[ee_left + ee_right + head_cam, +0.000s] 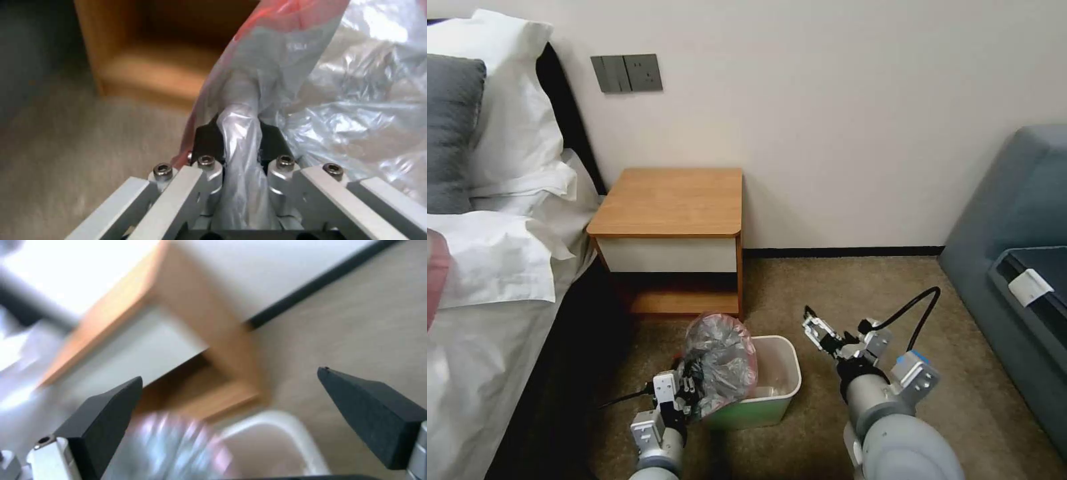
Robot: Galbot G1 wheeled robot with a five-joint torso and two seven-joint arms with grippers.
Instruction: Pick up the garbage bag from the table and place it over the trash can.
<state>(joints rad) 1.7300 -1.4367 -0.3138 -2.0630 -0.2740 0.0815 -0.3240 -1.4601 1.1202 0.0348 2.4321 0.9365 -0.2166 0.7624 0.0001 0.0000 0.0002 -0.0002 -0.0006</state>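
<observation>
The garbage bag [722, 360], crinkly grey plastic with a pink-red rim, hangs bunched over the left side of the trash can [792, 373], a green bin with a cream-white rim on the carpet in front of the table [674, 200]. My left gripper [690, 390] is shut on a gathered fold of the bag, and the left wrist view shows the plastic [338, 100] pinched in the gripper [238, 136]. My right gripper [810, 323] hovers open just right of the bin, holding nothing. From the right wrist view, the open gripper [230, 375] looks down at the blurred bag [178, 446], the bin rim [293, 426] and the table [200, 313].
A bed [494, 280] with white pillows runs along the left, close to the bin. A grey sofa [1014, 220] stands at the right. Open carpet [854, 287] lies between the table and the sofa. The wall [827, 100] is just behind the table.
</observation>
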